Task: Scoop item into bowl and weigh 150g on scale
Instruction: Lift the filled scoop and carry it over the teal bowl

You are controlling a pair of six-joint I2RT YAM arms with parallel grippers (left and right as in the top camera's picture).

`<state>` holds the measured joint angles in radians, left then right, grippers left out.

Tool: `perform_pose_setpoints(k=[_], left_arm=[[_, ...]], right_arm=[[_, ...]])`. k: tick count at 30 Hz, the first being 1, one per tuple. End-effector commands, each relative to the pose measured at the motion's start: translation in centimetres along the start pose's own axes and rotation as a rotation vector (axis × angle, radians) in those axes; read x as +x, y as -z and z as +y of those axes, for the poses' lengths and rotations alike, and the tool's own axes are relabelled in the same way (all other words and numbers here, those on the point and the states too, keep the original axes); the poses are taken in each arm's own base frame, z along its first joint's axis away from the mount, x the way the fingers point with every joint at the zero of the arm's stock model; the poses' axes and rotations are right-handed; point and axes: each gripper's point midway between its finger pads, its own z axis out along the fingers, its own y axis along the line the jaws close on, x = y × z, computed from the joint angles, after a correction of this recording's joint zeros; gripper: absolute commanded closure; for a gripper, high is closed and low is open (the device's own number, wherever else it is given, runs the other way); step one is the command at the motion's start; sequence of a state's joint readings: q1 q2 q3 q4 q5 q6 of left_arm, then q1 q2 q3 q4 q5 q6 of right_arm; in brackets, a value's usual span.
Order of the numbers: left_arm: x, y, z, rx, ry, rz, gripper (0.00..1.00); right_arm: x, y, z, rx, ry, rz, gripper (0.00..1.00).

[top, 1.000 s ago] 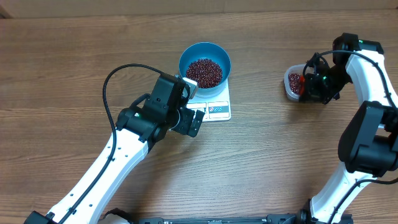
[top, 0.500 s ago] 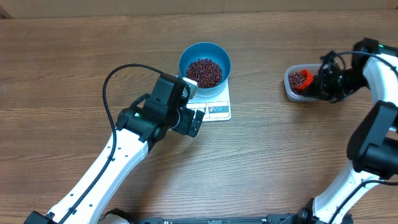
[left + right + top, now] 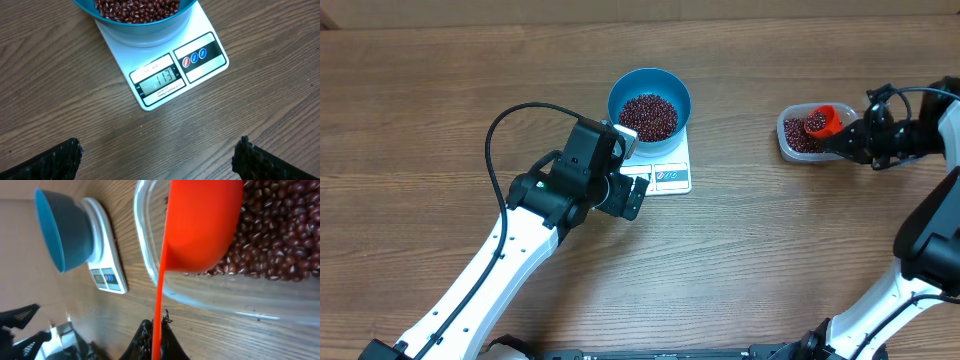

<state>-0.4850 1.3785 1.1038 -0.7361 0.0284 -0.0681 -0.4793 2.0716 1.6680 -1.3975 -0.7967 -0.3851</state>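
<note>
Bowl of beans sits on scale, centre-far; display reads 113. Left gripper: jaws wide apart, empty, just near of scale. Right gripper: clamped on red scoop handle. Scoop is loaded with beans, over tub, far right.

Evenly and softly lit from above, with only faint shadows on the wooden surface. Crisp readout on the scale. Slightly soft on the close red scoop, with wide-angle bending toward the right wrist view's edges.
</note>
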Motion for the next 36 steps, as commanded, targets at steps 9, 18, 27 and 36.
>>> perform_pose_setpoints(k=[9, 18, 27, 36], left_arm=[[0.2, -0.1, -0.2, 0.000, -0.029, 0.004, 0.00], [0.2, -0.1, -0.2, 0.000, -0.029, 0.004, 0.00], [0.2, -0.1, -0.2, 0.000, -0.029, 0.004, 0.00], [0.2, -0.1, -0.2, 0.000, -0.029, 0.004, 0.00]], right_arm=[[0.9, 1.9, 2.7, -0.220, 0.108, -0.043, 0.96], [2.2, 1.8, 5.9, -0.313, 0.169, -0.011, 0.96], [2.7, -0.3, 9.8, -0.328, 0.264, 0.056, 0.96], [2.9, -3.5, 15.9, -0.321, 0.374, 0.146, 0.96]])
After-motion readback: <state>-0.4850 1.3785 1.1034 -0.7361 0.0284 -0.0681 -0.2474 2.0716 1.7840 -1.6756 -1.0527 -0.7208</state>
